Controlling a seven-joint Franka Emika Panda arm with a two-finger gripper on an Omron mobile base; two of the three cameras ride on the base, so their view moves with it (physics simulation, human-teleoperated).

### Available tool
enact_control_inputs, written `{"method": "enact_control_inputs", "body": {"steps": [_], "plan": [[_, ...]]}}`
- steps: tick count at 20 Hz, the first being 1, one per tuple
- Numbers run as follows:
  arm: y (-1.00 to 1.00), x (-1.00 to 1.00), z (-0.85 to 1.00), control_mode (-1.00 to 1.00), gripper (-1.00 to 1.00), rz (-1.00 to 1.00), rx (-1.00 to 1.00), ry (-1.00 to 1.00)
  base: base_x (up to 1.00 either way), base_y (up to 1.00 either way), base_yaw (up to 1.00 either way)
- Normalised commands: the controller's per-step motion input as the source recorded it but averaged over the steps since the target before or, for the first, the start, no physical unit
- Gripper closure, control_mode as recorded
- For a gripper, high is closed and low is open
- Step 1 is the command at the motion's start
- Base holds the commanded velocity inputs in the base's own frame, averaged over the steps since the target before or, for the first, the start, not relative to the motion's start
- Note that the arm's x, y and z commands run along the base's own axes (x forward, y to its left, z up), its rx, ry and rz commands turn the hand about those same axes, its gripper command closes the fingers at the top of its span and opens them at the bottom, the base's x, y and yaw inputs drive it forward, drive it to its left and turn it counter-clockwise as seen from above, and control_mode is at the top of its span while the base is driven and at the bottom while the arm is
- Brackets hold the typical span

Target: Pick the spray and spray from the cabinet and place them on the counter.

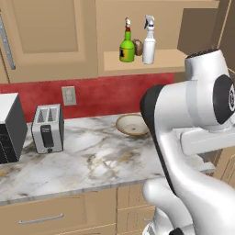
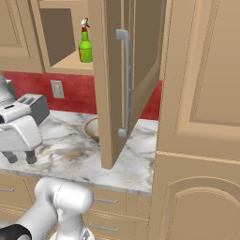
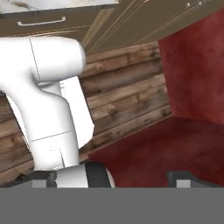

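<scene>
You faced a tan kitchen wall with a red backsplash, and the cabinet [image 1: 137, 62] stood open above the counter [image 1: 92, 160]. On its shelf the green bottle [image 1: 127, 48] and the white spray bottle [image 1: 148, 46] stood upright side by side near the front edge, the white one toward the right, with a small brown lump [image 1: 138, 46] tucked between and just behind them. Both bottles' long axes ran straight up. The open door [image 2: 122, 84] hung out over the counter on the right of the shelf opening.

Below, a shallow bowl [image 1: 131, 125] sat near the counter's back edge, a toaster [image 1: 47, 128] further left.

Your gripper [image 3: 111, 177] was low, pointed down at the floor, its fingertips [image 3: 43, 178] spread wide apart with nothing between them. So the bottles lay well above and forward of the hand; I'd judge you needed to raise and turn it level before reaching in.
</scene>
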Motion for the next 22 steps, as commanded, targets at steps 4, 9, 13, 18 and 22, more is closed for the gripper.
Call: {"method": "enact_control_inputs", "body": {"steps": [4,9,13,18,22], "plan": [[-0.23,0.0,0.04,-1.0,-1.0,0.07,0.24,-0.05,0.0,0.0,0.0],[-0.06,0.08,-0.13,-1.0,-1.0,0.11,0.16,-0.26,0.0,0.0,0.0],[0.12,0.36,-0.05,-1.0,-1.0,0.22,0.12,-0.14,0.0,0.0,0.0],[0.14,0.35,0.01,-1.0,-1.0,0.2,0.13,-0.07,0.0,0.0,0.0],[0.08,0.13,0.08,-1.0,-1.0,0.06,0.02,0.03,0.0,0.0,0.0]]}}
